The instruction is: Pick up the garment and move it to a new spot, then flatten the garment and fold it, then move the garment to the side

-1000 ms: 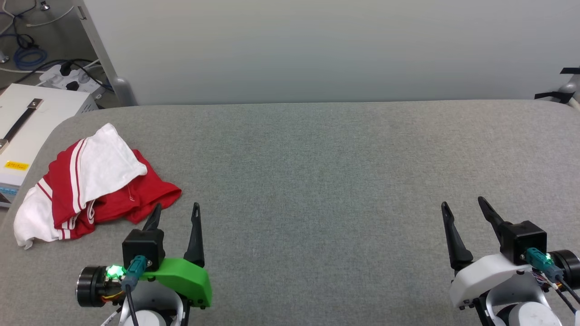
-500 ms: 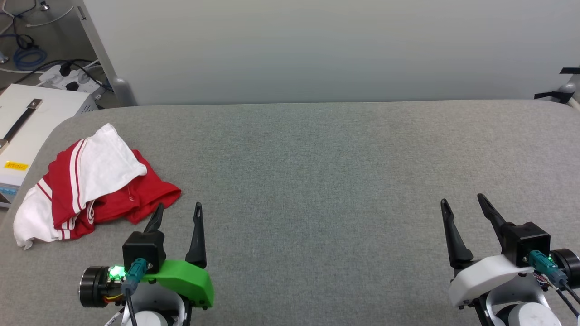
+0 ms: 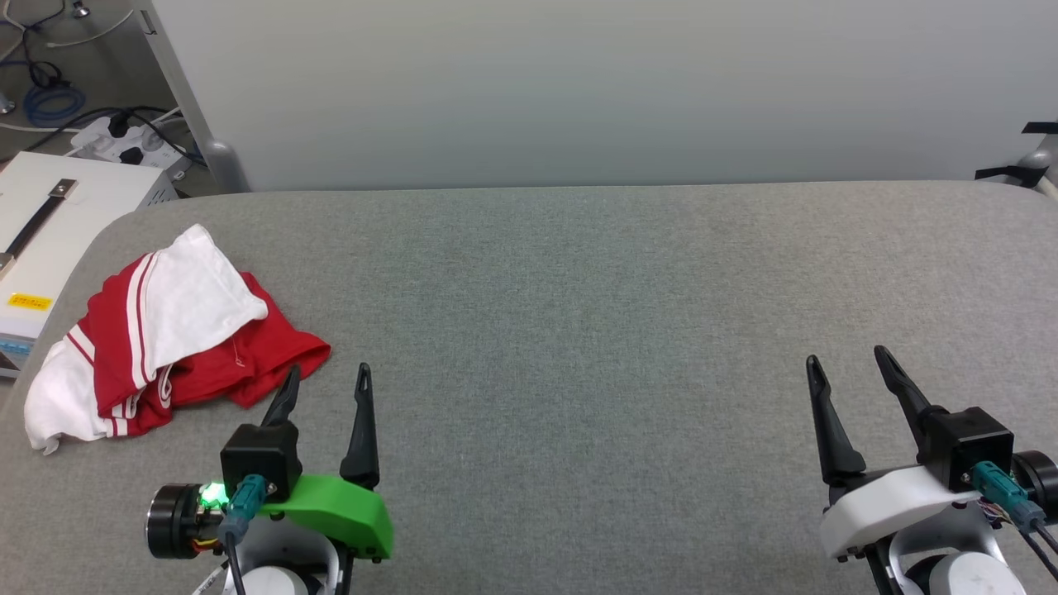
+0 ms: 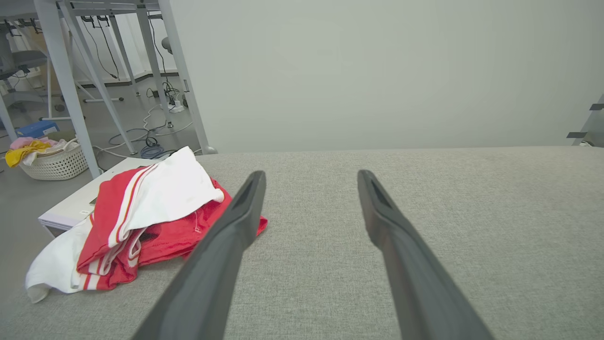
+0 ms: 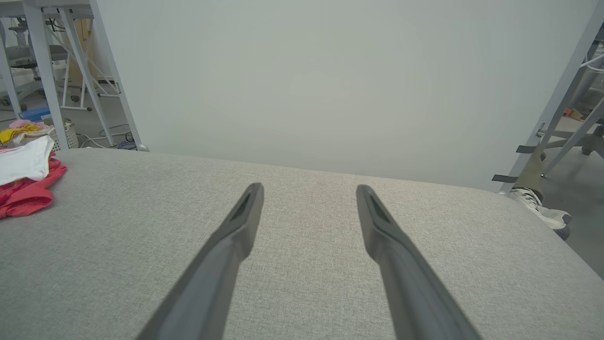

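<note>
The garment (image 3: 169, 335), red with white sleeves and striped trim, lies crumpled in a heap at the left end of the grey table (image 3: 579, 289). My left gripper (image 3: 327, 373) hovers open just right of the heap's near red edge, with nothing between its fingers. In the left wrist view the garment (image 4: 141, 222) sits left of the left finger (image 4: 236, 222). My right gripper (image 3: 847, 359) stands open over bare table at the lower right, far from the cloth. The right wrist view catches the garment (image 5: 23, 179) at its left edge.
A white box (image 3: 50, 223) with a dark handle stands off the table's left edge, with cables and a power strip (image 3: 124, 145) behind it. A pale wall panel (image 3: 579, 91) rises behind the table. A person's shoe (image 5: 542, 212) shows past the right corner.
Both grippers have crept slightly forward up the view, still open. The garment has not moved.
</note>
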